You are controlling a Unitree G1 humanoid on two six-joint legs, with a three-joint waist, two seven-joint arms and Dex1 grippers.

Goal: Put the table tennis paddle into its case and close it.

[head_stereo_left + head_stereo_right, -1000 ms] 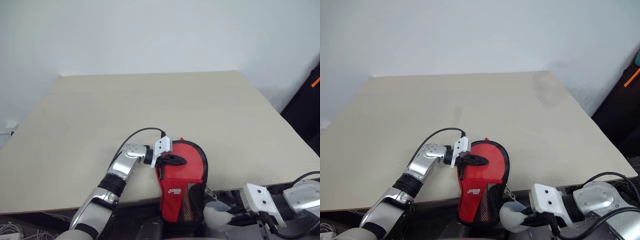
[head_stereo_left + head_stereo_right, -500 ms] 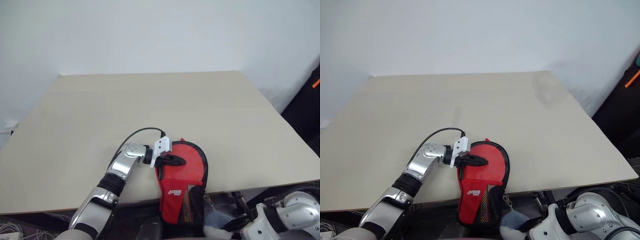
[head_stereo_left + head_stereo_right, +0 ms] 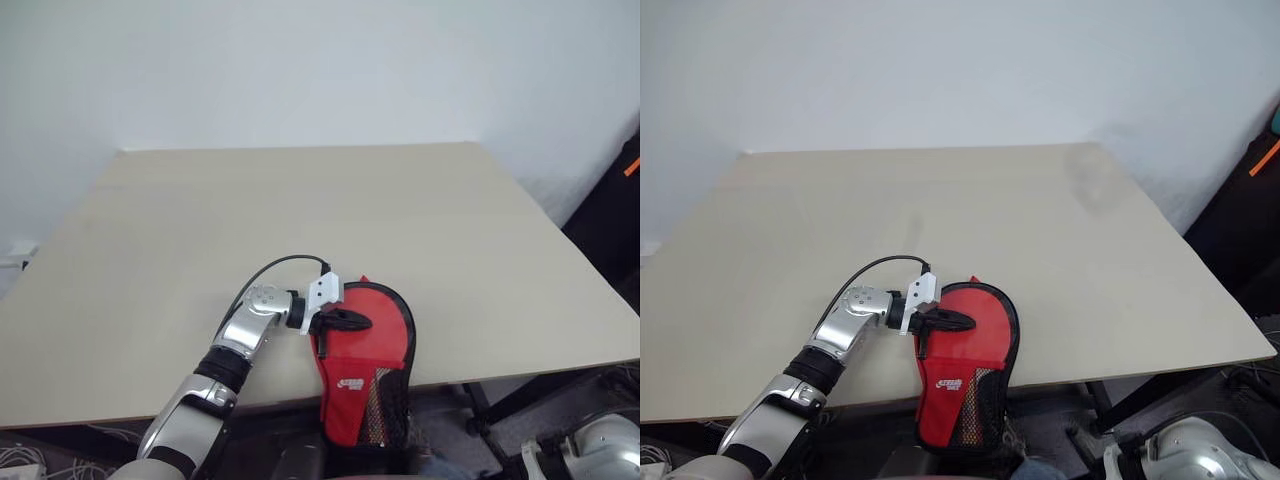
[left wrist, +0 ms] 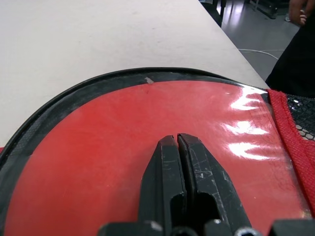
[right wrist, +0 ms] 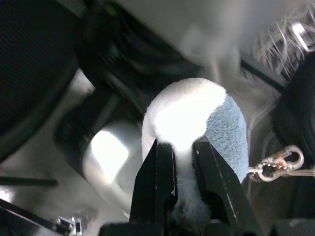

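Red fabric with black edging makes up the case (image 3: 362,350), which lies on the near edge of the counter (image 3: 330,215). Its rounded end rests on the tabletop, while its narrow end, with the black mesh (image 3: 385,400) and the small white logo (image 3: 350,384), hangs over the edge toward the robot. In the left wrist view the red surface (image 4: 147,147) is glossy and smooth, bordered by a black rim, with red-trimmed mesh (image 4: 300,123) at one side.

Pressed against the top of the rounded end is the left hand (image 3: 345,320), reaching in from the case's left side. Its two black fingers (image 4: 170,172) are closed flat against each other, with nothing between them, and lie on the red cover. Whether the table tennis paddle is inside cannot be told from these views.

Below the counter's edge, to the right of the case's hanging end, is the right arm (image 3: 1185,455). The right hand (image 5: 183,152) is nearly closed, its fingers (image 5: 160,177) pinching a soft, fuzzy white and light-blue ball (image 5: 197,123). A small metal clip (image 5: 275,164) on a cord hangs just beside that ball.

Beyond the left hand, the pale counter stretches away toward a white wall (image 3: 300,70).
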